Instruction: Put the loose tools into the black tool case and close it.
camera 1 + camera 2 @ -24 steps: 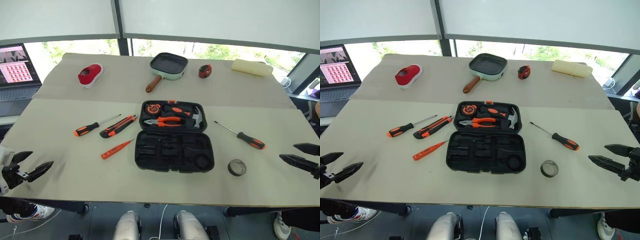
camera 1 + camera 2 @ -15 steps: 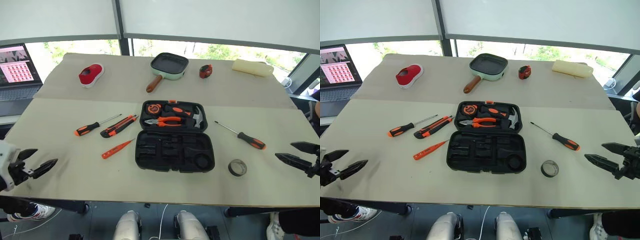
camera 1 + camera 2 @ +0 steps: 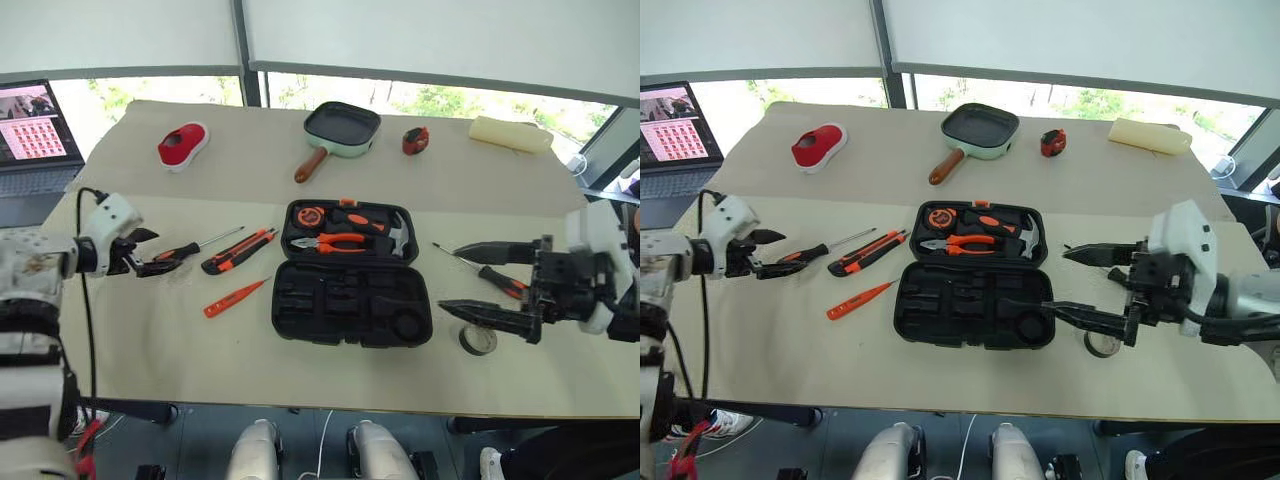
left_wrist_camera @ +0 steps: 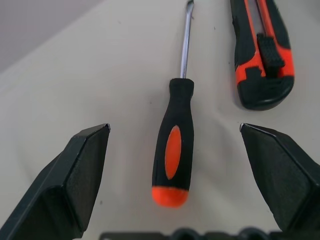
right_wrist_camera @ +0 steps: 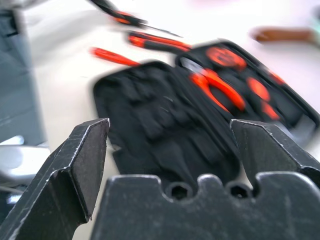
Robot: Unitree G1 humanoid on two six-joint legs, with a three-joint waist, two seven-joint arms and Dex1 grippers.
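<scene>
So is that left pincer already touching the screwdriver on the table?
Apart. In the left wrist view the left pincer stands open, and the screwdriver lies between its fingers with bare table on both sides of the handle.

Soft daylight from the windows (image 3: 420, 100) behind lights the table (image 3: 300, 370) evenly; the right wrist view is motion-blurred.

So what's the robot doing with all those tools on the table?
It is packing loose tools into the open black tool case. Nothing is picked up yet. The left claw, open, sits at the handle of a screwdriver, with the utility knife and the orange tester screwdriver beside it. The right claw, also open, hangs above the other screwdriver and the tape roll, right of the case.
</scene>
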